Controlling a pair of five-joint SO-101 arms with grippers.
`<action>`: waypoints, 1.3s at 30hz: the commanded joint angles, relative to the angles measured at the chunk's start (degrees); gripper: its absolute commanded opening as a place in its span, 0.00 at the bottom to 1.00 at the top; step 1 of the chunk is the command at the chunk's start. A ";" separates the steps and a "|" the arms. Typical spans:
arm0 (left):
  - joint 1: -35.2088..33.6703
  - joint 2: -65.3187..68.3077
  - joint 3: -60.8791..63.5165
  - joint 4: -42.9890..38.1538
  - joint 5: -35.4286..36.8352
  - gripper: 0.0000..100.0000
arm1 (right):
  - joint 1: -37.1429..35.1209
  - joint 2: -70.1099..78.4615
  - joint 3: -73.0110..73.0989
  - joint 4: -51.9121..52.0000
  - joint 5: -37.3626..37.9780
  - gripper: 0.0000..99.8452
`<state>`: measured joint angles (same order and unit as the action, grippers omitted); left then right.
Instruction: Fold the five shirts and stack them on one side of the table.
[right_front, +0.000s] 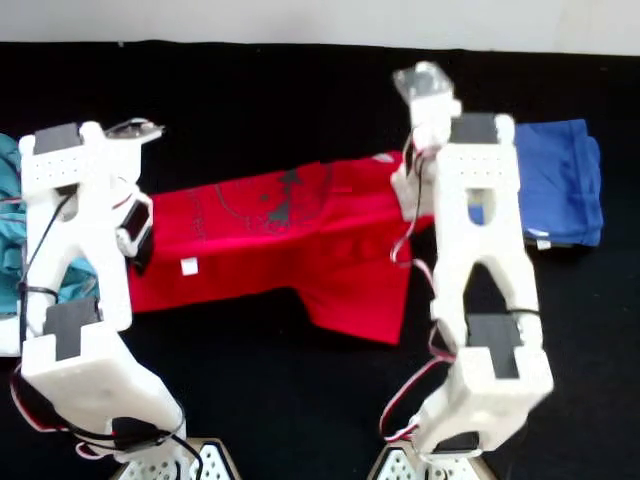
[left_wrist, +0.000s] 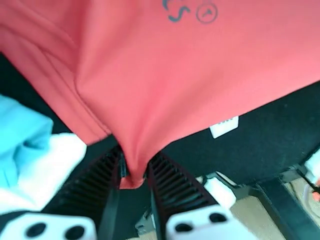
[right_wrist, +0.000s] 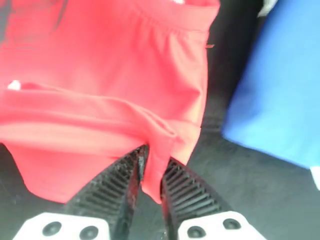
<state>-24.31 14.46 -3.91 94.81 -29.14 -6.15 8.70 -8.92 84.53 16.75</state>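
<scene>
A red shirt (right_front: 290, 240) with a dark chest print lies stretched across the middle of the black table (right_front: 250, 400). My left gripper (left_wrist: 134, 172) is shut on the red shirt (left_wrist: 190, 80), pinching a fold of its left edge. In the high view this gripper (right_front: 140, 240) sits at the shirt's left end. My right gripper (right_wrist: 150, 175) is shut on the red shirt (right_wrist: 100, 90) at its right edge, and from above it (right_front: 412, 200) is at the shirt's right end. A folded blue shirt (right_front: 560, 180) lies at the far right.
Teal and white cloth (right_front: 12, 190) is bunched at the table's left edge, seen close by as light blue and white fabric (left_wrist: 30, 160). The blue shirt (right_wrist: 280, 85) lies just beside the red shirt's right edge. A white tag (right_front: 189, 266) shows on the red shirt.
</scene>
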 joint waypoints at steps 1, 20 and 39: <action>-2.77 -2.86 3.30 -6.24 -2.99 0.01 | -0.22 -9.10 16.22 -8.22 -0.53 0.01; -3.56 -2.86 18.86 -24.62 -8.53 0.02 | -5.85 -14.73 43.91 -27.74 -0.53 0.01; -5.41 -2.68 -14.99 1.49 -6.42 0.19 | -9.01 -39.69 30.81 -9.36 1.14 0.17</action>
<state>-32.04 14.46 -12.88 93.32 -37.14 -14.33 -27.69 24.40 76.79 17.27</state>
